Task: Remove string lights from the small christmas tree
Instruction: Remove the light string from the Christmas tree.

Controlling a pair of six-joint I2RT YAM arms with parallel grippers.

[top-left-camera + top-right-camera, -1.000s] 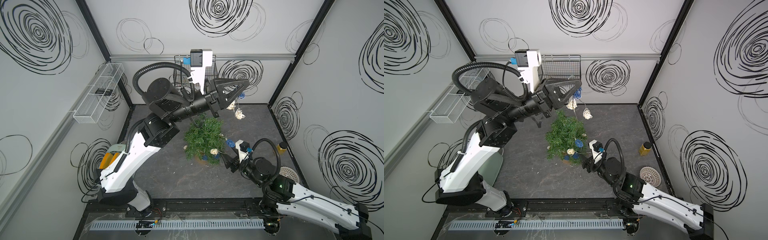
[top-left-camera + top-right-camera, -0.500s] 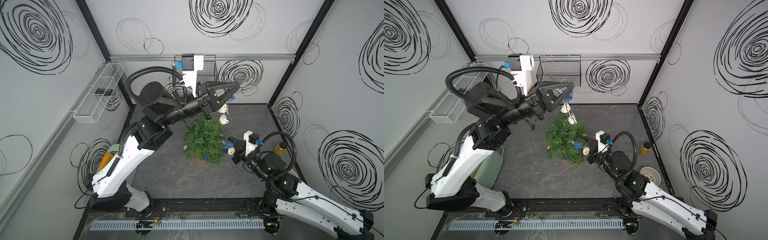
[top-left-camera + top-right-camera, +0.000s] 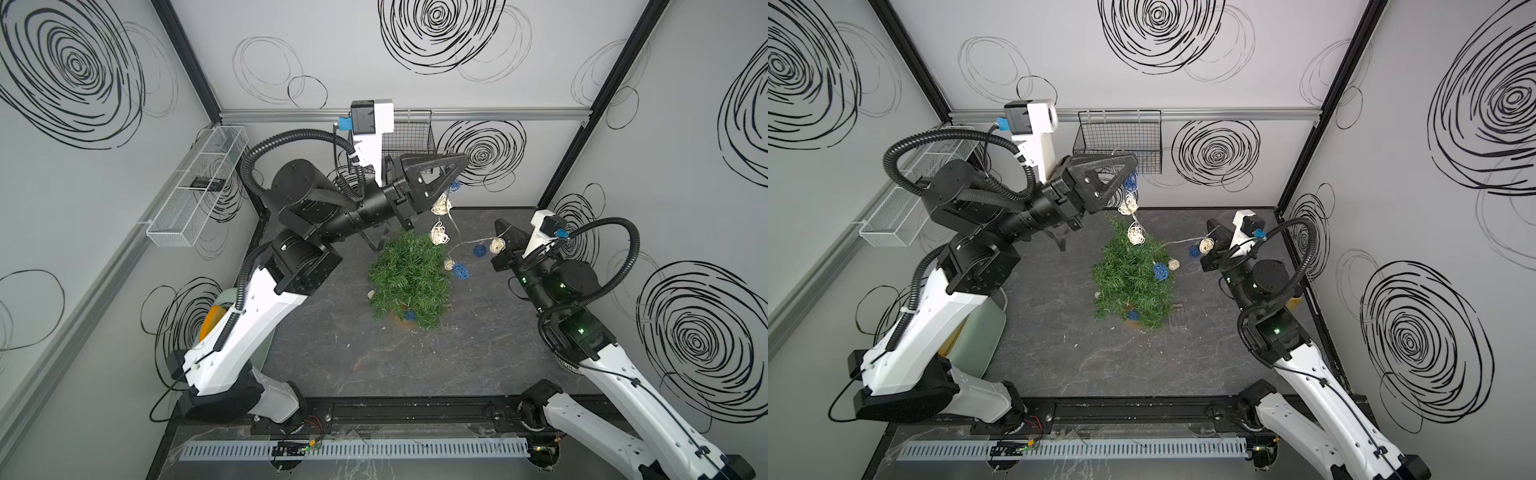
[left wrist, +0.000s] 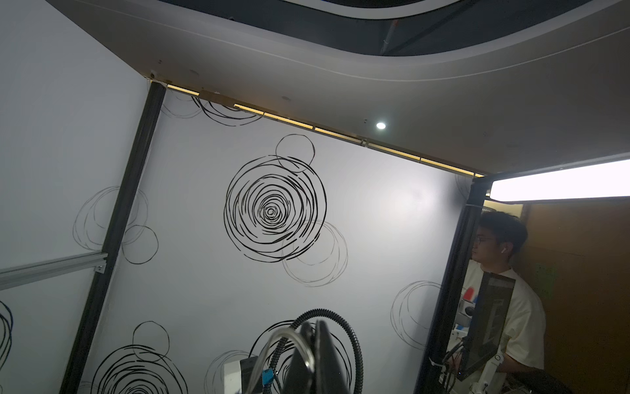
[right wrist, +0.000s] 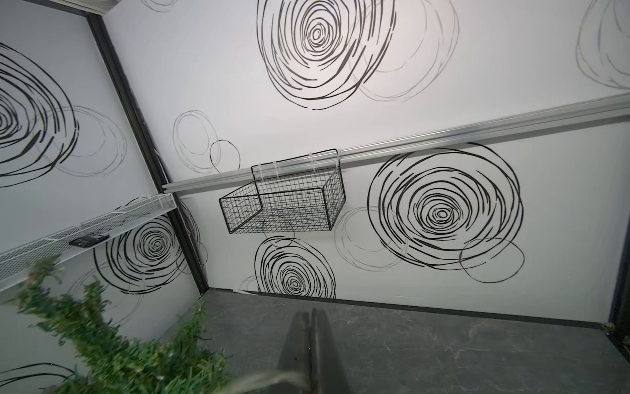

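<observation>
Cream-and-blue string lights, clamped by left pincer and right pincer, partly hidden in tree.

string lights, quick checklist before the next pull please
1. Jaws of the left gripper shut on the string lights: ok.
2. Jaws of the right gripper shut on the strand: ok.
3. Strand clear of the tree: not ok; a blue ball sits low in the branches.
4. Tree standing upright: ok.
5. Grippers well apart from each other: ok.
</observation>
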